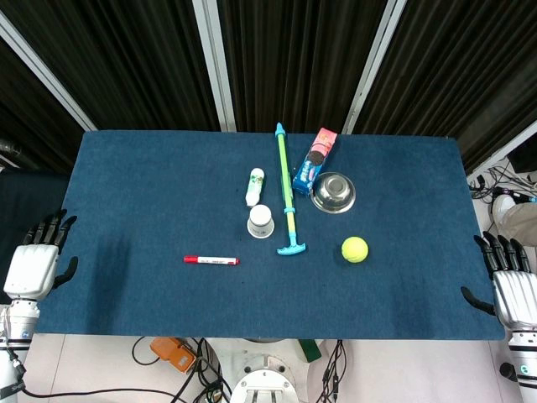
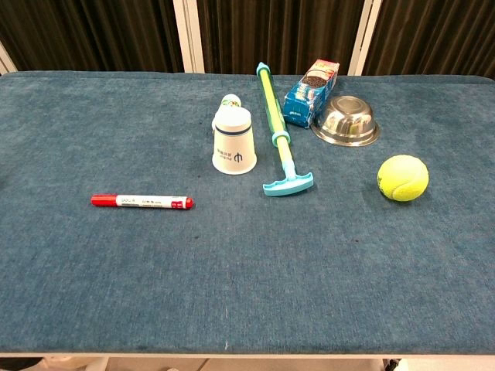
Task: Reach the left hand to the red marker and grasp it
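Observation:
The red marker (image 1: 211, 260) (image 2: 142, 202), white-bodied with red ends, lies flat on the blue table, left of centre and near the front. My left hand (image 1: 38, 256) hovers at the table's left edge, far to the left of the marker, fingers apart and holding nothing. At the right edge my right hand (image 1: 512, 281) is likewise open and empty. The chest view shows neither hand.
An upturned white paper cup (image 1: 261, 222) (image 2: 233, 144), a white bottle (image 1: 254, 186), a green-and-teal stick (image 1: 288, 193) (image 2: 280, 139), a cookie box (image 1: 315, 159) (image 2: 311, 92), a steel bowl (image 1: 333, 192) (image 2: 346, 121) and a tennis ball (image 1: 355, 249) (image 2: 402, 178) sit right of the marker.

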Action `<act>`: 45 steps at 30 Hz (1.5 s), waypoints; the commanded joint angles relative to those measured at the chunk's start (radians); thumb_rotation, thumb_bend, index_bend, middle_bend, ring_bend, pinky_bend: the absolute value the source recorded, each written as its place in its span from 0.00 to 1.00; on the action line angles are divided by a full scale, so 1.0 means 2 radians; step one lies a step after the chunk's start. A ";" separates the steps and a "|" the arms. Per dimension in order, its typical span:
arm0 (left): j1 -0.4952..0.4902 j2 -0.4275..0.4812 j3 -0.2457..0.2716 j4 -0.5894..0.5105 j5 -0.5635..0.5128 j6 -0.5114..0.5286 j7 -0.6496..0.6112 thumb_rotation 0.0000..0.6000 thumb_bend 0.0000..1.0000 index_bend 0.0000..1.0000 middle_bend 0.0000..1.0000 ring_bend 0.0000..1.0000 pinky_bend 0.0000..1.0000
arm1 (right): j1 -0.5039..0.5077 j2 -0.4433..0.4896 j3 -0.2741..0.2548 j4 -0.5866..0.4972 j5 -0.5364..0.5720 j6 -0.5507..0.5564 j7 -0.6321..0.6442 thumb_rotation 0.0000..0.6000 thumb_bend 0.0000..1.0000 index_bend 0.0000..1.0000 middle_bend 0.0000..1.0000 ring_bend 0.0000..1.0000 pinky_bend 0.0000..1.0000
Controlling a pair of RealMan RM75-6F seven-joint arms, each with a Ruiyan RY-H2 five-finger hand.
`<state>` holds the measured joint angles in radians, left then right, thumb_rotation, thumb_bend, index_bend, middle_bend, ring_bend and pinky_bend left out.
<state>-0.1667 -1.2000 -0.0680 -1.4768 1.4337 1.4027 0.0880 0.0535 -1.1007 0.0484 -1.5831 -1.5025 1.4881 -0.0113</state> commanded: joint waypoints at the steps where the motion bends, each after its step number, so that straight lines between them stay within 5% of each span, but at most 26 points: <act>1: -0.001 0.000 0.001 0.000 -0.001 -0.002 0.001 1.00 0.39 0.10 0.00 0.00 0.15 | 0.000 0.001 0.000 0.000 0.001 -0.001 0.001 1.00 0.33 0.14 0.10 0.08 0.06; 14: 0.000 0.000 0.002 -0.008 -0.008 -0.007 0.007 1.00 0.39 0.10 0.00 0.00 0.15 | 0.001 0.004 0.000 -0.004 0.003 -0.007 0.003 1.00 0.33 0.14 0.10 0.08 0.06; 19: -0.004 0.000 0.013 -0.051 0.003 -0.022 -0.010 1.00 0.39 0.10 0.00 0.00 0.15 | 0.000 0.007 0.002 -0.006 0.010 -0.010 0.016 1.00 0.33 0.14 0.10 0.08 0.06; 29: -0.058 -0.035 0.015 -0.103 0.000 -0.103 0.074 1.00 0.33 0.10 0.00 0.00 0.15 | 0.002 0.008 0.000 -0.007 0.007 -0.014 0.011 1.00 0.33 0.14 0.10 0.08 0.06; 45: -0.118 -0.109 -0.011 -0.067 -0.032 -0.159 0.070 1.00 0.32 0.26 0.00 0.00 0.15 | 0.003 0.009 0.000 -0.007 0.007 -0.017 0.012 1.00 0.33 0.14 0.10 0.08 0.06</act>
<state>-0.3969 -1.4116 -0.0889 -1.6167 1.3750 1.0909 0.2327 0.0605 -1.0828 0.0491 -1.5969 -1.4882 1.4548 0.0130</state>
